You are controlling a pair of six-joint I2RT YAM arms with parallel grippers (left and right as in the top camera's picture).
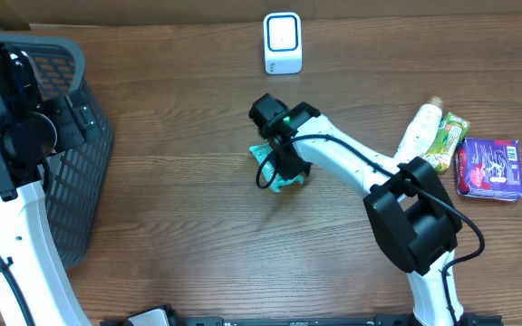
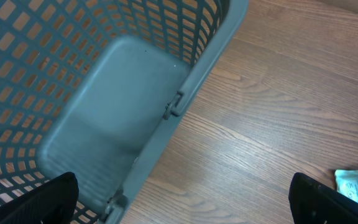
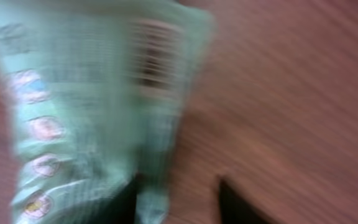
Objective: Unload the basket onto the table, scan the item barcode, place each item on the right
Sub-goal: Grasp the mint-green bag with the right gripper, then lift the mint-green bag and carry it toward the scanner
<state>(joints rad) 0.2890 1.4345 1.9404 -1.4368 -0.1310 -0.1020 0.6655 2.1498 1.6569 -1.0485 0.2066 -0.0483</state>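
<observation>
A pale green packet (image 1: 284,183) lies on the wooden table at mid-table, and my right gripper (image 1: 288,170) hangs right over it. The right wrist view is blurred: the packet (image 3: 92,106) fills the left side with its barcode (image 3: 154,56) facing up. My right gripper (image 3: 182,202) has its fingers apart, with one packet edge beside the left finger and bare wood across the rest of the gap. A white scanner (image 1: 283,43) stands at the table's far edge. My left gripper (image 2: 185,199) is open and empty above the basket's rim; the packet (image 2: 356,185) shows at that view's right edge.
A grey mesh basket (image 1: 80,181) stands at the left, under my left arm. At the right lie a white bottle (image 1: 417,129), a green snack bar (image 1: 449,136) and a purple packet (image 1: 489,168).
</observation>
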